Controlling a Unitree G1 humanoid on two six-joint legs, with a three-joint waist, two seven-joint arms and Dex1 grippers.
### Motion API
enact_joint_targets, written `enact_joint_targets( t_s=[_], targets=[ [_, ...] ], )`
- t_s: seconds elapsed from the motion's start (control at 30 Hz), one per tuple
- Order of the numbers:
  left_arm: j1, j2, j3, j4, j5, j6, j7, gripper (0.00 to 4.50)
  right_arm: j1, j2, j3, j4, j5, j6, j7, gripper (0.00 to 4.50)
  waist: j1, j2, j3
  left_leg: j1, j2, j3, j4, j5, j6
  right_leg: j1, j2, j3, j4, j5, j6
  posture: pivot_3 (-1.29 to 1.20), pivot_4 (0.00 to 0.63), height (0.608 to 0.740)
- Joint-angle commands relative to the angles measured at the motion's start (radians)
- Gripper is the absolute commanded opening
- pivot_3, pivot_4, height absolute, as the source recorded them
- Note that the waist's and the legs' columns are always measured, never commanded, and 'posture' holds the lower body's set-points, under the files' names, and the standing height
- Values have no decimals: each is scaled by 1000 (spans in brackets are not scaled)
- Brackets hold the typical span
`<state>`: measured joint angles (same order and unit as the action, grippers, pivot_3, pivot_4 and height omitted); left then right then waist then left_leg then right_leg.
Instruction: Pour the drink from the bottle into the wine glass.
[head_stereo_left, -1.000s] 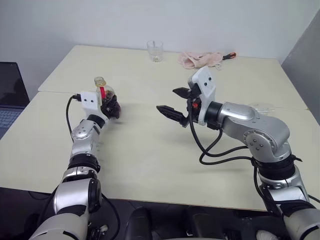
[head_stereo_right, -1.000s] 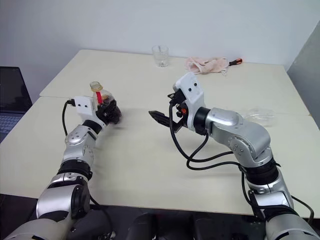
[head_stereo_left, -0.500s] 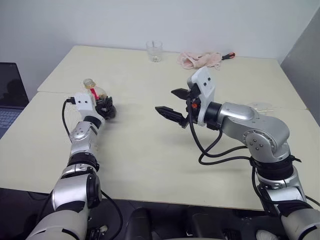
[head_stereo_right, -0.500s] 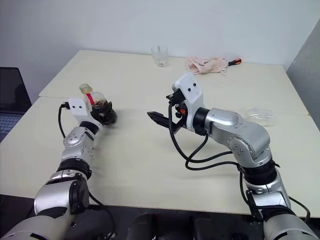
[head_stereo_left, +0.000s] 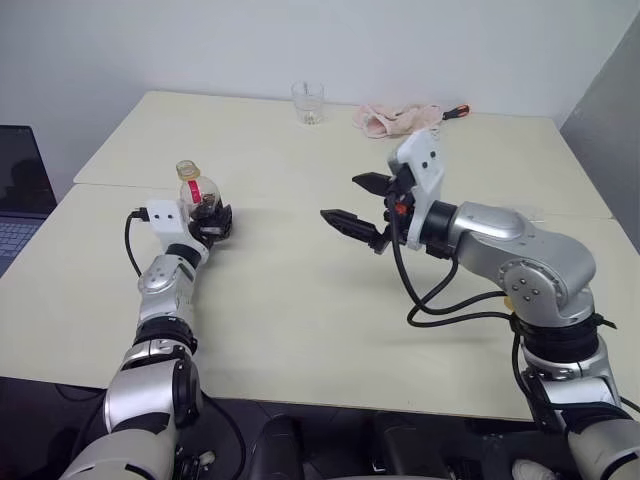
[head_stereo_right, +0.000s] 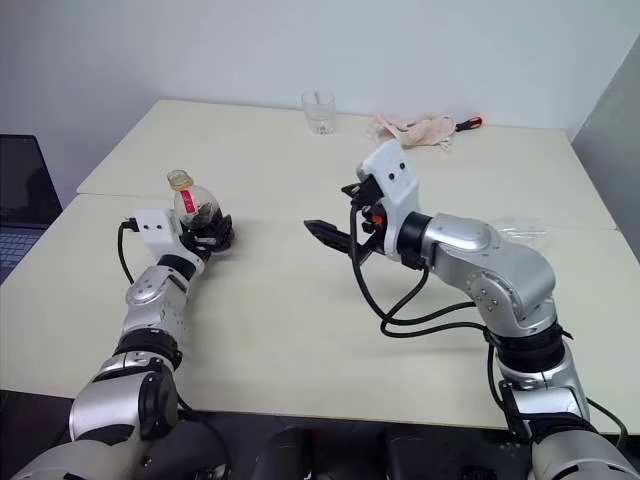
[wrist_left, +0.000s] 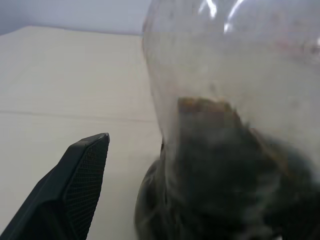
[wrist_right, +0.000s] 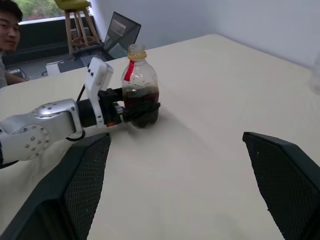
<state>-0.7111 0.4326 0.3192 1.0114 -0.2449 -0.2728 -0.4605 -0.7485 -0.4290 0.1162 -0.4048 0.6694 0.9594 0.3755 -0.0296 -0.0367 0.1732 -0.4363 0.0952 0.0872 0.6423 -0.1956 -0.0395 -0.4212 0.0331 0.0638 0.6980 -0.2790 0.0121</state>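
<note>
Left eye view: on the left of the table (head_stereo_left: 300, 310), the bottle (head_stereo_left: 197, 190) was seen standing upright, with the left gripper (head_stereo_left: 210, 222) placed around its belly. In the left wrist view one finger (wrist_left: 75, 190) was shown standing off the plastic, so the jaws were judged spread wide and nothing was gripped. The drink (wrist_right: 140, 102) filled only the lower belly. The bottle was therefore judged light, thin-walled, easily dented and smooth. It would best be taken at the round belly, firmly but without crushing. Whether a cap was on could not be told.

At centre, the right gripper (head_stereo_left: 341, 197) was held above the table, fully spread and empty.

At the back, a tumbler (head_stereo_left: 308, 102) and a pink cloth (head_stereo_left: 395, 118) were seen.

On the right, a clear object (head_stereo_right: 522, 228) lay on the table beyond the right arm. It was possibly the wine glass, though this could not be confirmed. It was judged fragile and top-heavy.
</note>
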Motion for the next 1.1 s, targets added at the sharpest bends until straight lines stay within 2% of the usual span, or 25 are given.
enact_joint_targets(
  t_s=[0.03,0.37,0.63,0.77,0.9,1.1],
  targets=[
    [55,-2,-1,-120,-42,60,-75,4473,10,-25,-44,-45,5,3,22,4500,-1,0,0,0,0,0,0,0,0,0,0,0,0,0,0,0,150,740],
    [253,2,21,-395,-66,195,-35,4473,71,-81,-148,-32,27,-5,59,4500,-3,0,0,1,0,0,0,0,0,0,-1,1,0,0,0,0,150,740],
    [466,-19,24,-598,-92,283,-8,4473,190,-48,-313,54,89,-35,72,4500,-6,-1,-2,3,1,0,-1,0,0,1,-1,3,0,0,0,0,150,740],
    [609,-36,-67,-786,-114,379,-100,4473,269,-13,-375,93,97,-36,33,4500,-15,1,-4,4,0,0,-2,0,0,1,-1,7,0,0,0,0,150,740],
    [642,6,-217,-895,-56,403,-226,4473,335,42,-446,85,167,7,-20,4500,-12,9,-9,4,-2,0,-2,0,0,2,-2,7,-1,-1,3,0,150,740],
    [490,37,-406,-1046,-27,520,-349,4473,338,177,-618,151,334,78,-276,4500,-2,10,-10,4,-3,0,-1,0,0,3,-3,6,-1,-3,5,0,150,740]
  ],
)
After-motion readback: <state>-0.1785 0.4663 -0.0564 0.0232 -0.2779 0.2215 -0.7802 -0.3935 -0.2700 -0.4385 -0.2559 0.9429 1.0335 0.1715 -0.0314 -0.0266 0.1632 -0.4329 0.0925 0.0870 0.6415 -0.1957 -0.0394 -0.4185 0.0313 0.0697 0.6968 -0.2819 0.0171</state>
